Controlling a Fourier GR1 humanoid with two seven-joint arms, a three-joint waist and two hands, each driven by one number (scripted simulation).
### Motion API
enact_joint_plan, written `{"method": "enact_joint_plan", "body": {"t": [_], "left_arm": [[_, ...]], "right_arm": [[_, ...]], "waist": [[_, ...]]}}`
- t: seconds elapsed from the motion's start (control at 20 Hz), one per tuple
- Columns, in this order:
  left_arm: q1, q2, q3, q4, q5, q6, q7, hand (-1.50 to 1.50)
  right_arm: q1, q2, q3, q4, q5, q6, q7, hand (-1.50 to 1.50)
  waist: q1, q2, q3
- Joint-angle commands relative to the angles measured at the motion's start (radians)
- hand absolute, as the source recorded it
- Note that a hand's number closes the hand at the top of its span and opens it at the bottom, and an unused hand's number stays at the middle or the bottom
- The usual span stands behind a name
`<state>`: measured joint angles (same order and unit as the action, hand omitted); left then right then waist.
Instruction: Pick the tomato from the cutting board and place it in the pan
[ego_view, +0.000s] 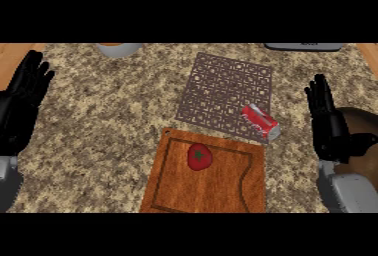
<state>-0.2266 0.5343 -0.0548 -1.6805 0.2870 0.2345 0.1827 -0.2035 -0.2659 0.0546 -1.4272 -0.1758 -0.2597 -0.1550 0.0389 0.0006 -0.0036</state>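
Facing the tomato (199, 156) on the cutting board (221, 192).
My left hand (22, 112) at nine o'clock, right hand (326, 125) at three, fingers straight, empty; right is just beside the pan (366, 129), so likely handiest.

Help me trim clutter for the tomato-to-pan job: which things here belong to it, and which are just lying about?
Job: tomato, cutting board under it, pan at the right edge, partly behind the right hand.
Lying about: red can, patterned mat, grey cup and dark flat thing at the far edge.
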Motion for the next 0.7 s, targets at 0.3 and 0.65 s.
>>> {"method": "enact_joint_plan", "body": {"t": [0.3,0.65], "left_arm": [[-0.006,-0.098,-0.077,0.092,-0.029,-0.002,-0.052,0.00],[0.002,-0.140,-0.048,0.135,-0.047,0.039,-0.055,0.00]], "right_arm": [[-0.186,0.036,0.431,0.114,0.025,0.521,0.039,1.50],[-0.084,-0.151,0.263,0.085,0.231,0.345,-0.413,-1.50]], "waist": [[0.031,0.026,0.002],[-0.049,-0.002,0.004]]}}
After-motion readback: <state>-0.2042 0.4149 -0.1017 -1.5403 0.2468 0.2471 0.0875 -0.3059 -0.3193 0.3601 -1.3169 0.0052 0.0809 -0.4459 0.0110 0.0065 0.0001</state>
